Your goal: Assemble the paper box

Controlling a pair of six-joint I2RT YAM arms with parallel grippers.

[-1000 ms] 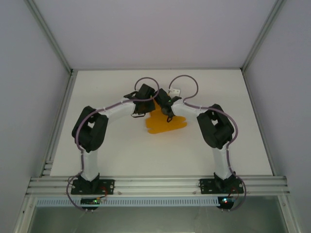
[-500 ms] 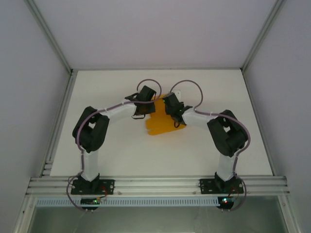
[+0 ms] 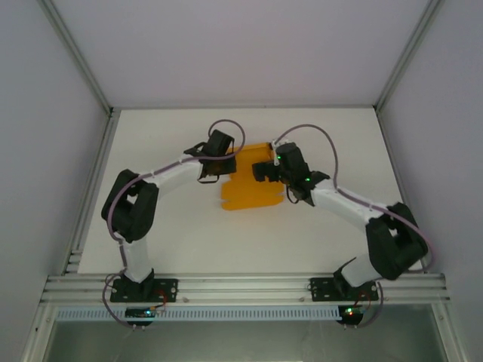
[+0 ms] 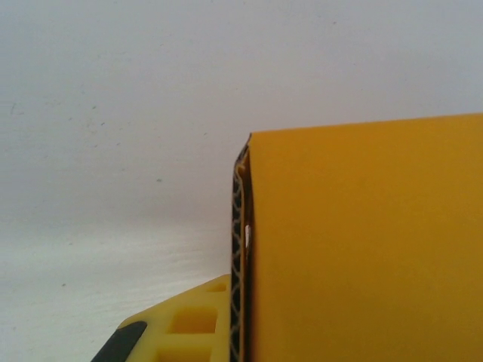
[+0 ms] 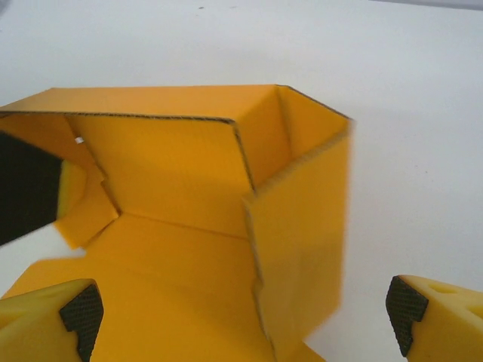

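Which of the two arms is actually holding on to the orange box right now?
The left arm: its jaws are pinched shut on the paper box wall, while the right arm has its jaws wide open, gripping nothing.

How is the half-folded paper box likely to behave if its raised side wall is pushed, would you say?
The paper box is thin corrugated card, so it probably feels light and would slide on the smooth table unless held. Its raised walls stand on fold lines with free edges, so they would likely hinge rather than resist.
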